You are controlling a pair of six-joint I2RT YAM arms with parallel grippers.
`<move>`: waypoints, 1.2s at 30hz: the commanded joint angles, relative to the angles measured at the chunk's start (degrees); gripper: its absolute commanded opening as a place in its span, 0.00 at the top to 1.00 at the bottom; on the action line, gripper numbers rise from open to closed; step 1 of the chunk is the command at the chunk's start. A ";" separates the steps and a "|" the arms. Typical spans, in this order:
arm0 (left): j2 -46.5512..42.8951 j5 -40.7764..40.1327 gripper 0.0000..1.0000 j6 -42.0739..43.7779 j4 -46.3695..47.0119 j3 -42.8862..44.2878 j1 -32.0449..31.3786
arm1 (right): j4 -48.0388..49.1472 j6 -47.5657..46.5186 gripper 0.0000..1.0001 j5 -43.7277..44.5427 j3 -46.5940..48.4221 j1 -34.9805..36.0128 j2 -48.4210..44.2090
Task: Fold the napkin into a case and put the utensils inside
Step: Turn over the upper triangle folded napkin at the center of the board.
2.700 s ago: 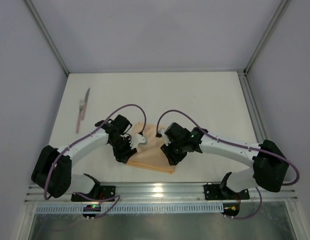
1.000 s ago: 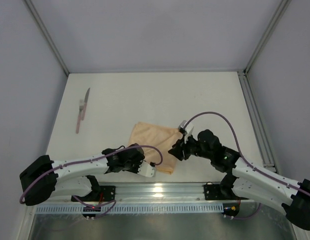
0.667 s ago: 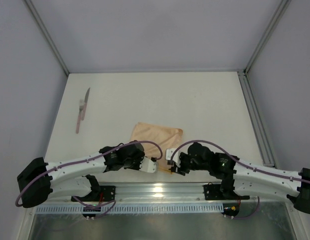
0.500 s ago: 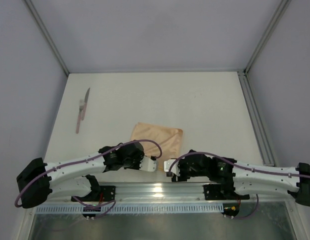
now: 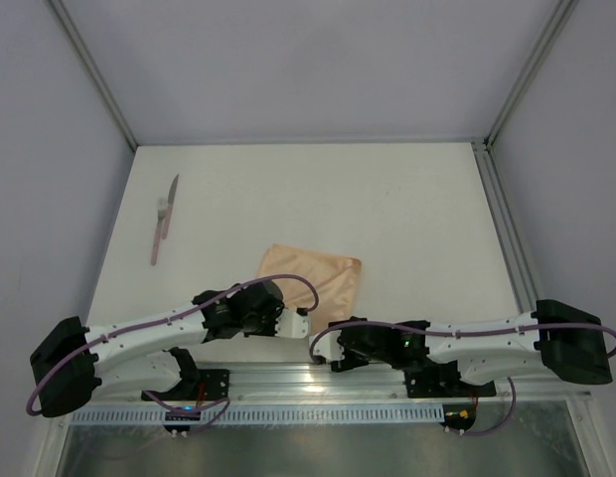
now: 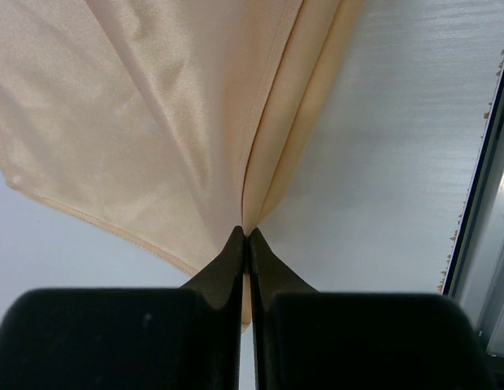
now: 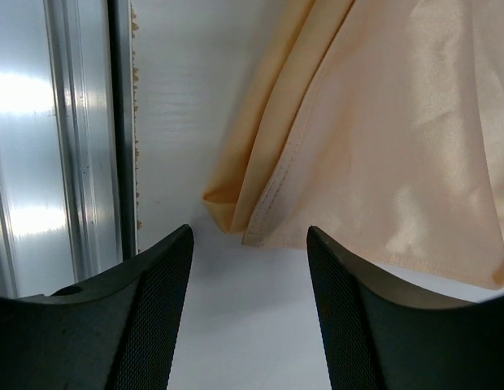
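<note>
The peach-orange napkin (image 5: pixel 316 281) lies folded near the table's front edge, and no finished case shows. My left gripper (image 5: pixel 299 324) is shut on the napkin's (image 6: pixel 154 122) near edge, and the cloth fans out from the pinch between its fingertips (image 6: pixel 246 236). My right gripper (image 5: pixel 325 350) is open at the front edge. In the right wrist view the napkin's (image 7: pixel 398 122) layered corner lies just ahead of the gap between that gripper's (image 7: pixel 250 244) fingers, untouched. The utensils (image 5: pixel 162 224), a silver blade on a pale pink handle, lie far off at the back left.
An aluminium rail (image 5: pixel 318 378) runs along the table's front edge, right beside both grippers; it shows too in the wrist views, as rail (image 7: pixel 73 122) and rail (image 6: pixel 489 244). White table (image 5: pixel 407 199) stretches behind the napkin. Frame posts (image 5: pixel 507 229) border the right side.
My right arm swung down and left to the napkin's front corner while its jaws widened. My left gripper closed on the napkin's edge, and the cloth shifted slightly.
</note>
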 commanded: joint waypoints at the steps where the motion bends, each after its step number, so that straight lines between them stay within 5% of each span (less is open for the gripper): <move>1: -1.44 0.77 1.00 -0.96 0.05 1.02 0.16 | 5.92 -0.11 0.37 4.10 0.71 1.37 2.41; 11: -1.53 0.86 1.00 -1.49 0.14 1.37 0.25 | 2.05 -2.39 0.37 0.94 2.90 4.26 6.99; 31: -3.46 4.02 1.00 -2.10 -1.44 1.55 0.68 | -1.82 0.68 0.44 10.69 5.19 5.85 16.83; 35: -3.81 4.02 1.00 -2.10 -2.14 1.29 0.77 | -2.78 0.86 0.56 10.96 5.54 5.85 17.18; 36: -3.99 3.93 1.00 -2.10 -2.23 1.28 0.77 | -3.39 1.12 0.68 11.14 5.80 5.76 17.27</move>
